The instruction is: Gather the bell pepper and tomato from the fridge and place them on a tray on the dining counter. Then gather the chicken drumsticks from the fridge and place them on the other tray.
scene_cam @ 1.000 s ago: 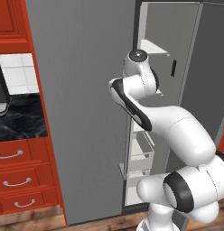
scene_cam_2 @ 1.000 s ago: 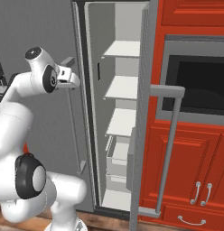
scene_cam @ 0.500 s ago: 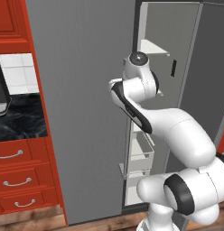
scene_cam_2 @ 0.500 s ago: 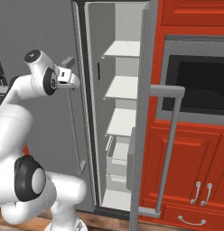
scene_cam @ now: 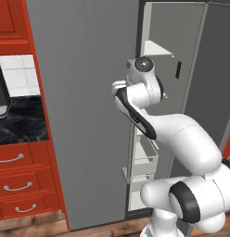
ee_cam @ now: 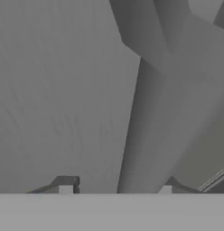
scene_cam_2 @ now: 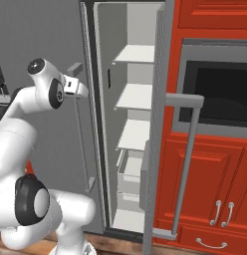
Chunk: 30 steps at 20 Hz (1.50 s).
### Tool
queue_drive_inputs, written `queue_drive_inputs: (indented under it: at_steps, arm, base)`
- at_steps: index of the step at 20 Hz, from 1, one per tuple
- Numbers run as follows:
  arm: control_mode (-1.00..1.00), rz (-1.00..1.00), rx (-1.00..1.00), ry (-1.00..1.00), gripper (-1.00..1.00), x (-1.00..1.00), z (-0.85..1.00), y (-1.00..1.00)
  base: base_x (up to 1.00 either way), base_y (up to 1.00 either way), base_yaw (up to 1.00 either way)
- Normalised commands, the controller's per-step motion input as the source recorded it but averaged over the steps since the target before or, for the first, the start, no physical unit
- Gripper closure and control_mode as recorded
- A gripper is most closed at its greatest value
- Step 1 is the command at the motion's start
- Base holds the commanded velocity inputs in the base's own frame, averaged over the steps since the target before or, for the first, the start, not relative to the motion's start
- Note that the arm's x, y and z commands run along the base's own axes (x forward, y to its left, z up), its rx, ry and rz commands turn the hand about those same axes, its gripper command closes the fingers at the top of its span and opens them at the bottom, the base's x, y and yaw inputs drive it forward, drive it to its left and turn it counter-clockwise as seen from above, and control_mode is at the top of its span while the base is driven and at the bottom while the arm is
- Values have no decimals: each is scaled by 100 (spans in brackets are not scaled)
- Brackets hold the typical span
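The fridge (scene_cam_2: 56, 40) is seen as a tall grey steel unit: its left door (scene_cam: 84, 106) is shut, while its right door (scene_cam_2: 158, 129) is swung out edge-on, so that a narrow opening is left between the two. Pale shelves (scene_cam_2: 138, 97) and lower drawers (scene_cam_2: 129, 172) are exposed in that gap, and open room lies above each shelf. Red cabinets (scene_cam_2: 215, 184) with a dark built-in oven (scene_cam_2: 220, 94) are set just right of the open door, and red drawers (scene_cam: 19, 185) under a black marble table (scene_cam: 19, 122) to the fridge's left. The long bar handle (ee_cam: 150, 135) of the shut door is framed between the fingertips (ee_cam: 64, 186) of the tool (ee_cam: 116, 189), which is set narrowly around it; whether the bar is actually gripped cannot be told.
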Motion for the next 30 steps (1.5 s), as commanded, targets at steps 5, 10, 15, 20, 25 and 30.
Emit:
queue_drive_inputs:
  at_steps: [5,10,15,20,25,30]
  arm:
    - [-100,5,0,2,100,24,-14,11]
    - [-100,12,0,0,100,-19,-11,42]
    - [-100,21,0,0,100,-70,-13,40]
    - [-100,21,0,0,100,-77,-14,47]
    - [-100,9,0,0,100,-77,-5,68]
    - [-100,9,0,0,100,-77,-1,70]
  base:
    - [0,0,0]
    - [0,0,0]
    - [0,0,0]
    - [0,0,0]
    - [0,0,0]
    - [0,0,0]
